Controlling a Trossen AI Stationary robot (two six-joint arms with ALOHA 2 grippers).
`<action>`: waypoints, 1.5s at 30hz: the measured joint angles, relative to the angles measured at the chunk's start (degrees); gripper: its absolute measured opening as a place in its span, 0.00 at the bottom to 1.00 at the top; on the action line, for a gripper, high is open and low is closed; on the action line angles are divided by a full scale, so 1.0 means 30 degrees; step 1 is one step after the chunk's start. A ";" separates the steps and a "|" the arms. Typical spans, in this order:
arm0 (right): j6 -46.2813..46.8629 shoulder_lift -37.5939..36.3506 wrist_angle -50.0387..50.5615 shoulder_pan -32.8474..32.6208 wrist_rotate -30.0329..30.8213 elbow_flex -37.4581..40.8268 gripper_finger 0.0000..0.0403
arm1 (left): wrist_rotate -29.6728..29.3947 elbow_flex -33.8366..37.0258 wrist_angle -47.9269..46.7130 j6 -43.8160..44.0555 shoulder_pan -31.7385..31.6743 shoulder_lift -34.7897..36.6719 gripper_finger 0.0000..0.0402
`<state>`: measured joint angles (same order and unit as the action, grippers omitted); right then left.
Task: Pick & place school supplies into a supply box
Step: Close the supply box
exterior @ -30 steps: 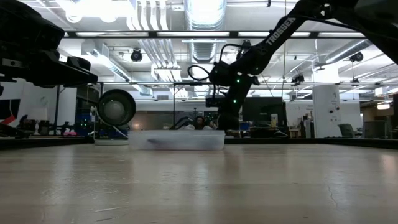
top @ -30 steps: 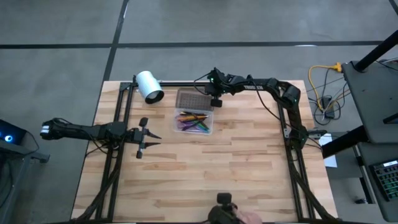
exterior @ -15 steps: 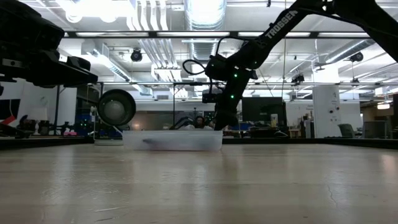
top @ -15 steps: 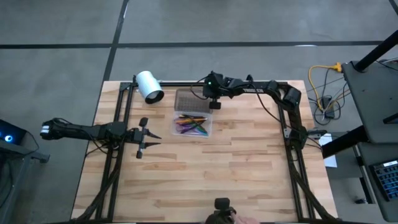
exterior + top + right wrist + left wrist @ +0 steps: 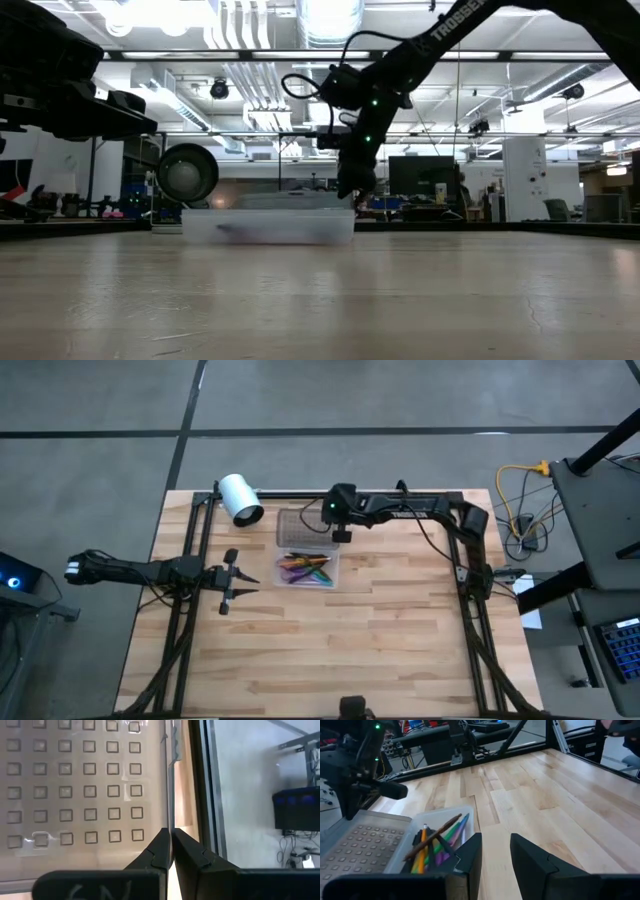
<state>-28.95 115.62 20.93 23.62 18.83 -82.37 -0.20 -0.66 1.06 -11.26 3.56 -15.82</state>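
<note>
The supply box (image 5: pixel 307 568) is a clear case at the table's far middle, with several coloured pens and pencils (image 5: pixel 437 842) lying inside. Its grey dotted lid (image 5: pixel 303 525) lies open on the far side of the box. My right gripper (image 5: pixel 340 534) is shut at the lid's right edge. In the low view it comes down at the box's right end (image 5: pixel 352 195). My left gripper (image 5: pixel 240 575) waits open at the table's left, clear of the box. My right gripper pinches the lid's thin right side edge (image 5: pixel 169 815) between its two fingers (image 5: pixel 161 845). It slants down from the table's right. The edge runs straight into the closed gap between the fingers. In the low view the lid sits slightly raised above the box's rim (image 5: pixel 290 200).
A white cylinder (image 5: pixel 240 498) lies at the far left, near the lid. Black frame rails (image 5: pixel 200 540) run along the left, far and right sides of the wooden table (image 5: pixel 330 650). Bare wood spreads over the near half of the table.
My right gripper has moved toward the near edge and slightly toward the table's left, rising a little, still shut on the lid. The box has slid along the table toward the near edge and slightly left with it, and the lid's held side stands a bit higher.
</note>
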 joint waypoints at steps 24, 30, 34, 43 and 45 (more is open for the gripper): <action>-0.0207 -0.2625 -0.2691 -0.2696 0.5226 0.3201 0.02 | 0.0002 -0.0001 0.0000 0.0000 0.0000 -0.0006 0.22; -0.0796 -0.2625 -0.3678 -0.3296 0.6668 0.3543 0.02 | -0.0004 -0.0002 -0.0007 -0.0001 -0.0001 -0.0006 0.22; -0.1097 -0.2625 -0.4149 -0.3715 0.8231 0.3759 0.02 | 0.0002 -0.0001 0.0000 -0.0001 0.0006 -0.0006 0.22; -0.2088 -0.2632 -0.6071 -0.4176 1.0288 0.4292 0.02 | 0.0001 0.0000 0.0000 -0.0001 -0.0001 -0.0006 0.22; -0.2190 -0.2654 -0.6529 -0.4174 1.0489 0.4441 0.02 | 0.0004 -0.0002 -0.0001 -0.0001 0.0006 -0.0006 0.22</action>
<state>-35.53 107.66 1.34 11.10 50.30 -69.05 -0.19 -0.67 1.06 -11.27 3.57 -15.84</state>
